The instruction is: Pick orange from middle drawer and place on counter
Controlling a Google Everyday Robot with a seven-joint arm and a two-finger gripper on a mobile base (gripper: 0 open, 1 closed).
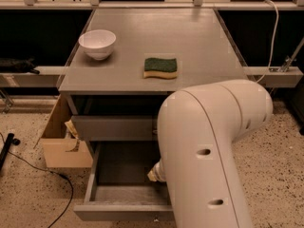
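Camera view, from above the cabinet: nearest to me is the robot's big white arm (pixel 213 151), bent like an elbow and filling the lower right. It reaches down into the middle drawer (pixel 118 212), which is pulled well out, its paler floor showing to the left of the arm. The gripper (pixel 154 174) is down inside that drawer about midway across, almost wholly behind the arm. Only a pale tip shows at the arm's left edge, so I cannot tell how far open it is or whether it has hold of anything. The orange I cannot make out – whatever lies by the gripper is hidden by the arm.

Above the open drawer is a shut grey drawer front (pixel 111 127). Left of the cabinet stands an open cardboard box (pixel 61 148) on the speckled floor (pixel 28 198), with a dark cable (pixel 45 171) trailing near it.

Farther back lies the counter (pixel 190 42) – a green sponge (pixel 160 67) near its front edge, a white bowl (pixel 97 43) upright towards its left side, the two well apart.
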